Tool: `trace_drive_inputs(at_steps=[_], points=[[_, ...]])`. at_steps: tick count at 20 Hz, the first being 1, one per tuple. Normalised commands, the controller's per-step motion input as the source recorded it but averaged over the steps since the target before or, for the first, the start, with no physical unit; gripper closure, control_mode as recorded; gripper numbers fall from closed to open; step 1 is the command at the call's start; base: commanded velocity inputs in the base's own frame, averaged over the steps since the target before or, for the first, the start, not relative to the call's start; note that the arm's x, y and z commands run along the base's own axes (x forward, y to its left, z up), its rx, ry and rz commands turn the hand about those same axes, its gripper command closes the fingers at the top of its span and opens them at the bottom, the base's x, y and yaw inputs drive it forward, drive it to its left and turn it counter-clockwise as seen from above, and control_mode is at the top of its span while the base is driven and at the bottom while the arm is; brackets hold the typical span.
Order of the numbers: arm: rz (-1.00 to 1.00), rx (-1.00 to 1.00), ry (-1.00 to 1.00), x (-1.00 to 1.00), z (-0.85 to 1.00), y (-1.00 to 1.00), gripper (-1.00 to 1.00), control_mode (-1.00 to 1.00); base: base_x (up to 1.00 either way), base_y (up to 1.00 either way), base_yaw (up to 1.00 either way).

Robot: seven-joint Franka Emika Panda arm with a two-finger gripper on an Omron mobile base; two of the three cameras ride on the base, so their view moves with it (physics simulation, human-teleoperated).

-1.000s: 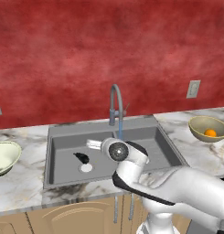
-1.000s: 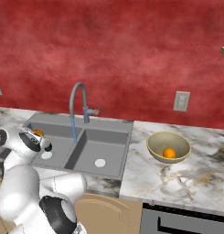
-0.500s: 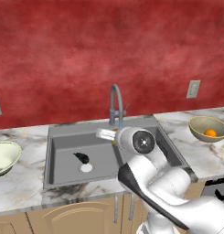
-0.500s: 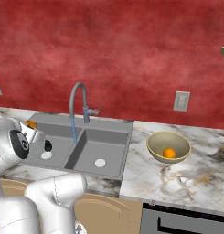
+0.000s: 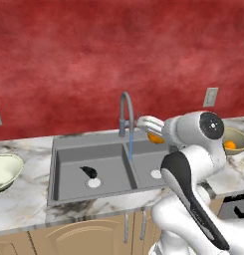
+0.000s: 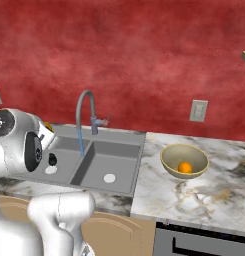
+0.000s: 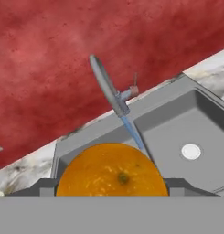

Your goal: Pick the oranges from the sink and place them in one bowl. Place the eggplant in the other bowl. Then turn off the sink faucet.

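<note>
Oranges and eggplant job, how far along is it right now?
Done: one orange sits in the tan bowl. In hand: the gripper carries the second orange above the sink. Left: the eggplant lies in the left basin, and water runs from the faucet.

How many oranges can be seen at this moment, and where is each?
2. One orange is held in the gripper above the sink; the other orange lies in the tan bowl on the counter.
</note>
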Motion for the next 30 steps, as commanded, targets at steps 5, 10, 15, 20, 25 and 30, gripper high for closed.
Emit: trace_drive_inputs(at_steps=[5, 10, 15, 20, 25, 30], points=[[-0.01, 0.26, 0.06, -0.12, 0.19, -1.00, 1.00, -1.00, 0.00, 0.00, 0.00], [-0.05, 0.26, 0.08, -0.01, 0.11, -1.00, 1.00, -1.00, 0.00, 0.00, 0.00], [-0.13, 0.17, 0.06, 0.00, 0.00, -0.96, 1.00, -1.00, 0.00, 0.00, 0.00], [-0.14, 0.09, 0.11, 0.00, 0.00, -0.78, 1.00, -1.00, 0.00, 0.00, 0.00], [-0.13, 0.01, 0.18, 0.07, -0.01, -0.70, 1.00, -1.00, 0.00, 0.00, 0.00], [-0.10, 0.00, 0.14, 0.17, -0.10, -0.56, 1.00, -1.00, 0.00, 0.00, 0.00]])
